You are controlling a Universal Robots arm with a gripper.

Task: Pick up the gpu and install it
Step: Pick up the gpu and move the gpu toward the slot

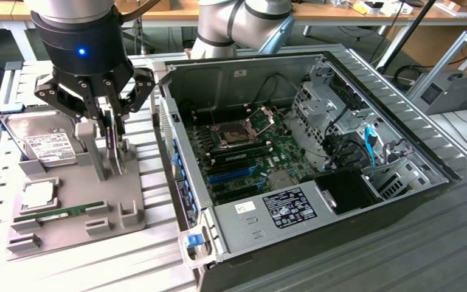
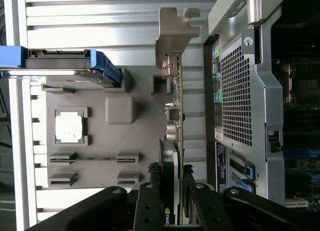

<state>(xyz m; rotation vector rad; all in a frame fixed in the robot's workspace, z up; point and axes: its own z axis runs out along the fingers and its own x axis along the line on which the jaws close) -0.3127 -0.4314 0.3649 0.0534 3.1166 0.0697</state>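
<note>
Pincer (image 1: 109, 170): clamped on the gpu (image 2: 171, 46).
Gpu: upright, edge-on between its jaws.
Tray (image 1: 71, 198): below pincer.
Case (image 1: 250, 236): open, beside pincer.

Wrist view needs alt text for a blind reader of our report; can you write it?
The gripper is shut on the gpu, which stands on edge over a grey tray, beside the open computer case.

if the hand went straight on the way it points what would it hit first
Probably the grey tray just below; the hand points down at it, with the gpu upright between its fingers.
</note>
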